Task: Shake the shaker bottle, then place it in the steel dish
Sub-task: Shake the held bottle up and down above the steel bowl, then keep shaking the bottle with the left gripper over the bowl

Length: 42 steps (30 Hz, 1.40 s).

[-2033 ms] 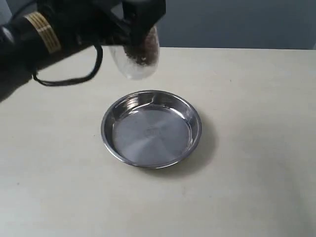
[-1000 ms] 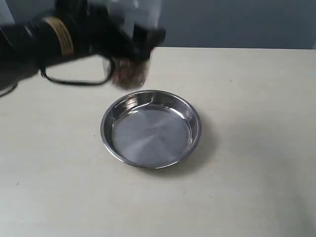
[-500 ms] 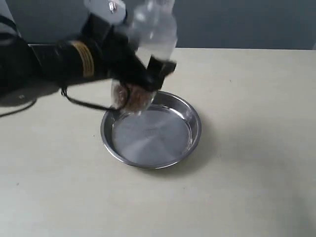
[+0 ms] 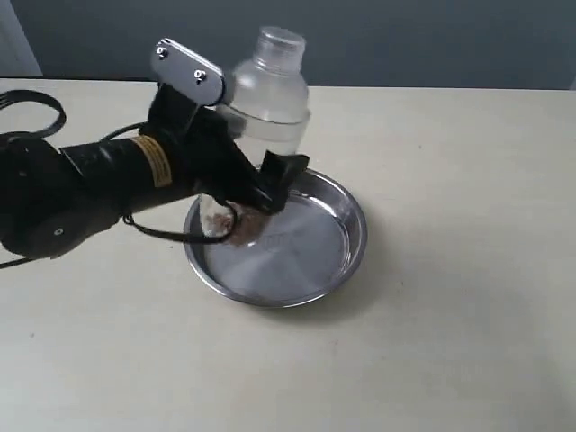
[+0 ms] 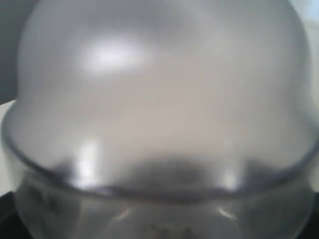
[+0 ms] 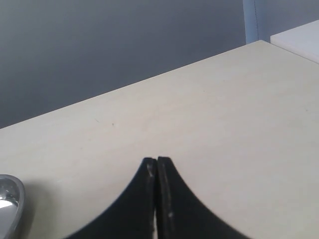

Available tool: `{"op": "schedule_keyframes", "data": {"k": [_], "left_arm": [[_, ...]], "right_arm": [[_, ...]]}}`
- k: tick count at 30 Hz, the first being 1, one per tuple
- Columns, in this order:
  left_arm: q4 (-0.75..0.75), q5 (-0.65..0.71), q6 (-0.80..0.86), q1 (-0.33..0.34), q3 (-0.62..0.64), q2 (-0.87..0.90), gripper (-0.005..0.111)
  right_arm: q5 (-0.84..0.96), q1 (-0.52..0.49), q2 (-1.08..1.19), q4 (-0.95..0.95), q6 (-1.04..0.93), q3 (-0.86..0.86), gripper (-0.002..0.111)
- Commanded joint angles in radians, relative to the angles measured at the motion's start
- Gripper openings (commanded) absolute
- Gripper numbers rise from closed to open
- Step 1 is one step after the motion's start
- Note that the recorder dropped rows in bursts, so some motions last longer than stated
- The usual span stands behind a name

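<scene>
The shaker bottle [image 4: 270, 90] is clear plastic with a domed shoulder and a small round cap, and brown beads lie at its base. It stands nearly upright with its base over the left part of the steel dish [image 4: 353, 247]. I cannot tell whether the base touches the dish floor. My left gripper [image 4: 256, 189] is shut on the bottle's lower body, reaching in from the left. In the left wrist view the bottle [image 5: 159, 99] fills the frame as a blur. My right gripper [image 6: 157, 162] is shut and empty above bare table, with the dish's rim [image 6: 10, 199] at the frame's edge.
The dish sits on a pale beige table [image 4: 450, 342]. A black cable [image 4: 36, 99] loops behind the left arm. A dark grey wall [image 4: 432, 40] runs behind the table's far edge.
The left arm has swung the bottle from tilted and blurred above the dish's far side to upright, and lowered its base towards the dish. The dish has not moved.
</scene>
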Motion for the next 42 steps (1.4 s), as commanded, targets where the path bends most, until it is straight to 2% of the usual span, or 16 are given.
{"op": "schedule_keyframes", "data": {"k": [1, 3, 4, 5, 6, 7, 9, 10, 12, 15, 19, 23, 26, 30, 37, 42], "left_arm": [[-0.384, -0.038, 0.08, -0.004, -0.011, -0.028, 0.0], [0.086, -0.015, 0.025, -0.081, -0.011, -0.06, 0.0], [0.03, -0.03, 0.117, -0.098, -0.011, -0.066, 0.0], [-0.206, -0.054, 0.272, -0.064, -0.011, -0.055, 0.0], [-0.924, -0.195, 0.471, -0.003, -0.013, -0.023, 0.0], [-0.858, -0.043, 0.447, -0.005, -0.025, -0.028, 0.0], [-0.019, 0.104, 0.196, -0.097, -0.03, -0.064, 0.0], [-0.064, 0.049, 0.178, -0.084, -0.027, -0.066, 0.0], [-0.694, -0.086, 0.198, -0.019, -0.031, -0.054, 0.0], [0.011, 0.109, 0.178, -0.121, -0.052, -0.084, 0.0], [-0.794, -0.016, 0.248, -0.014, -0.048, -0.055, 0.0], [-0.069, 0.157, 0.276, -0.088, -0.056, -0.078, 0.0], [-0.608, 0.041, 0.262, 0.002, -0.041, -0.057, 0.0], [-0.183, 0.173, 0.255, -0.097, -0.046, -0.092, 0.0], [-0.359, -0.015, 0.295, -0.065, -0.044, -0.13, 0.0], [-0.858, 0.038, 0.52, 0.008, -0.008, -0.103, 0.0]], "right_arm": [[-0.007, 0.0, -0.004, -0.002, -0.003, 0.002, -0.001], [-0.007, 0.0, -0.004, -0.002, -0.003, 0.002, -0.001], [-0.007, 0.0, -0.004, -0.002, -0.003, 0.002, -0.001], [-0.007, 0.0, -0.004, -0.002, -0.003, 0.002, -0.001], [-0.007, 0.0, -0.004, -0.002, -0.003, 0.002, -0.001], [-0.007, 0.0, -0.004, -0.002, -0.003, 0.002, -0.001], [-0.007, 0.0, -0.004, -0.002, -0.003, 0.002, -0.001], [-0.007, 0.0, -0.004, -0.002, -0.003, 0.002, -0.001], [-0.007, 0.0, -0.004, -0.002, -0.003, 0.002, -0.001], [-0.007, 0.0, -0.004, -0.002, -0.003, 0.002, -0.001], [-0.007, 0.003, -0.004, -0.002, -0.003, 0.002, -0.001], [-0.007, 0.003, -0.004, -0.002, -0.003, 0.002, -0.001], [-0.007, 0.003, -0.004, -0.002, -0.003, 0.002, -0.001], [-0.007, 0.003, -0.004, -0.002, -0.003, 0.002, -0.001], [-0.007, 0.001, -0.004, -0.009, -0.003, 0.002, -0.001], [-0.007, 0.001, -0.004, -0.009, -0.003, 0.002, -0.001]]}}
